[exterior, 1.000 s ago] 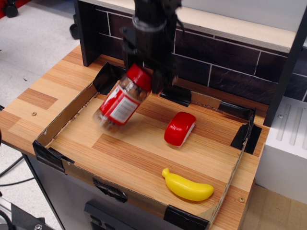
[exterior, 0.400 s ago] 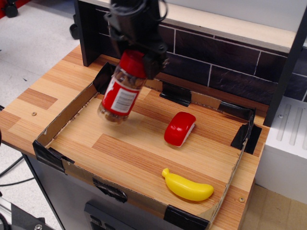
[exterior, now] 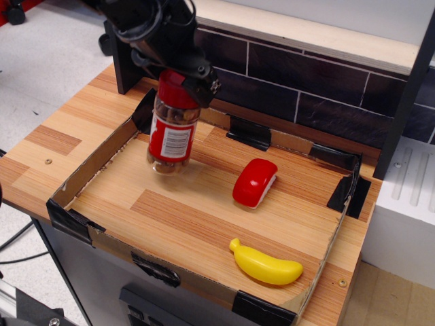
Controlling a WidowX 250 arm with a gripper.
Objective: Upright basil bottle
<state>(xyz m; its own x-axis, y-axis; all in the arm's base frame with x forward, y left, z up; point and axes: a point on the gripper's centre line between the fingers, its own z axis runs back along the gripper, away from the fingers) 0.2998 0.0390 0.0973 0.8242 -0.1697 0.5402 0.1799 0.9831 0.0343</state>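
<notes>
Since a second ago the basil bottle (exterior: 172, 129) has swung from a steep tilt to nearly upright and shifted left. Nearest lies the yellow banana (exterior: 266, 264), then the red-and-white toy block (exterior: 255, 182), both on the desk (exterior: 54, 139) inside the cardboard tray (exterior: 95, 163). Farther back, the black pincer (exterior: 182, 75) is clenched on the bottle's red cap, base at the tray's floor.
</notes>
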